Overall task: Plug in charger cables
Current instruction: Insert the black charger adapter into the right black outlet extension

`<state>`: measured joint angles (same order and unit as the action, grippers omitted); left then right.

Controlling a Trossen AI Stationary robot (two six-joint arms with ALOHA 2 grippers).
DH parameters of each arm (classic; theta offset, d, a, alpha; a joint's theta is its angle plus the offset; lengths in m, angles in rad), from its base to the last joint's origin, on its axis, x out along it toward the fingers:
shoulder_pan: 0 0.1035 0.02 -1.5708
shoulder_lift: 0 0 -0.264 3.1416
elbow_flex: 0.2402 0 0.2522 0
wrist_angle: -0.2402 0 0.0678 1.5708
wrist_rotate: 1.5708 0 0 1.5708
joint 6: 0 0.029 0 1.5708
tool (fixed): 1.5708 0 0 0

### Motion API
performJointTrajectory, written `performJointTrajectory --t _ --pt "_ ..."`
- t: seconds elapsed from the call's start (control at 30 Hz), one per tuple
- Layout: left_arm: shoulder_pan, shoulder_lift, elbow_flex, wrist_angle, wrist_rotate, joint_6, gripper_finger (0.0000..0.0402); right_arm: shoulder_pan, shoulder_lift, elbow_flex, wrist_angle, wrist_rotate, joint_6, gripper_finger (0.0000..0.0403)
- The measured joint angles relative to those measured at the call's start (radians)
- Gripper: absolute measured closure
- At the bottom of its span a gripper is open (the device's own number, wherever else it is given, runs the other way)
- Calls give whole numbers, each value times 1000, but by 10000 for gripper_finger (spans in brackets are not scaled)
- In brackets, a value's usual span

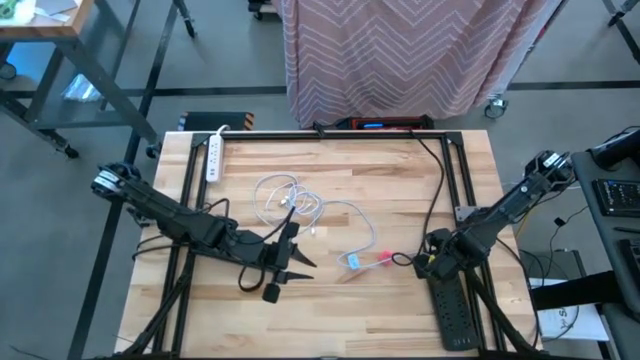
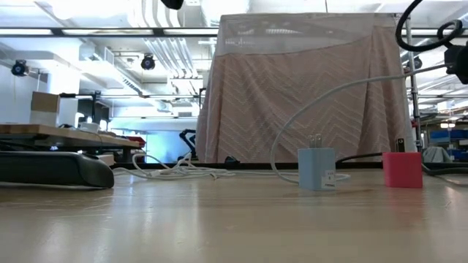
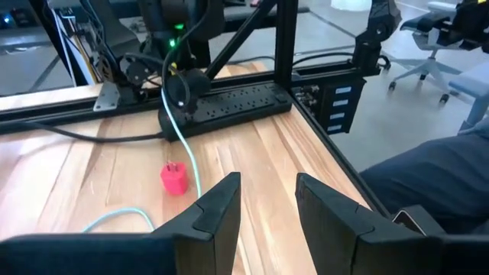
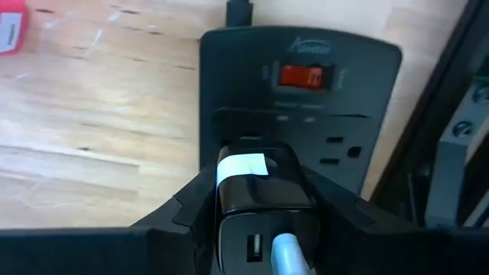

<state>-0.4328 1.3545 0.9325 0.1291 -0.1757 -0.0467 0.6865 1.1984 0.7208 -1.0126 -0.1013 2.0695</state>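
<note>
Thin white charger cables (image 1: 290, 198) lie tangled mid-table. One cable runs to a light blue plug block (image 1: 353, 262) standing next to a red-pink plug block (image 1: 385, 260); both also show in the low view, blue (image 2: 316, 169) and red-pink (image 2: 402, 169). My right gripper (image 1: 433, 264) is shut on a black charger block (image 4: 263, 195) above the switch end of the black power strip (image 1: 455, 312). A pale cable (image 4: 289, 256) is plugged into that block. My left gripper (image 3: 263, 205) hovers open near the table's front, left of the plug blocks, holding nothing. My right gripper pinches the black charger block by its two opposite sides (image 4: 223, 200) between its two fingers. The block's far end, with a white label (image 4: 241, 166), sits at the power strip's first outlet (image 4: 252, 126), just below the red switch (image 4: 299, 76). Its prongs are hidden.
A white power strip (image 1: 213, 158) lies at the table's far left corner. A thick black cord (image 1: 437, 190) runs from the far edge down the right side to the black strip. A black metal frame (image 1: 330, 133) borders the table. Cloth-covered cart (image 1: 400, 60) stands behind.
</note>
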Motion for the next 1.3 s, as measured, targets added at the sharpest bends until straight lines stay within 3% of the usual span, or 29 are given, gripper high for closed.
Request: performJointTrajectory --t 0.4,1.3 --pt "1 3 0 1 0 10 288 -68 0 -41 60 -72 -41 268" --pt "2 3 0 9 0 8 287 -92 1 -59 58 -20 -62 268"
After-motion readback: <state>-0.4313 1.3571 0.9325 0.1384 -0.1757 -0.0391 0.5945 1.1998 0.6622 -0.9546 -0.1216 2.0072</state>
